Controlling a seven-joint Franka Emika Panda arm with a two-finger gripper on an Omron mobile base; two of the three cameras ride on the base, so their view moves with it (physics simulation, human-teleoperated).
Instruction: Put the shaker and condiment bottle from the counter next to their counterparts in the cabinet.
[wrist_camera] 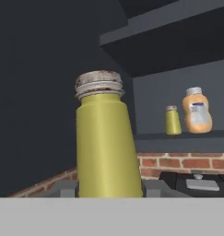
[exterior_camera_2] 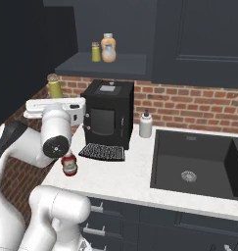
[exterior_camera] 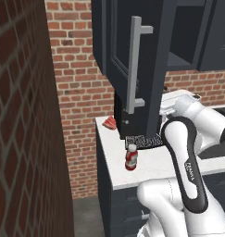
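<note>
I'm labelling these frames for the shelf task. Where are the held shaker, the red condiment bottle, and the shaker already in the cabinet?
shaker [wrist_camera: 106,152]: hand view, middle of its yellow-green body.
condiment bottle [exterior_camera: 131,158]: left base view, on its label band.
cabinet shaker [exterior_camera_2: 95,53]: right base view, on its yellow body.

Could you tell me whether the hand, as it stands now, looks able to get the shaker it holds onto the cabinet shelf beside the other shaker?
Probably yes. The hand holds the shaker upright below the shelf, the door stands open, and the shelf beside the other shaker looks bare.
</note>
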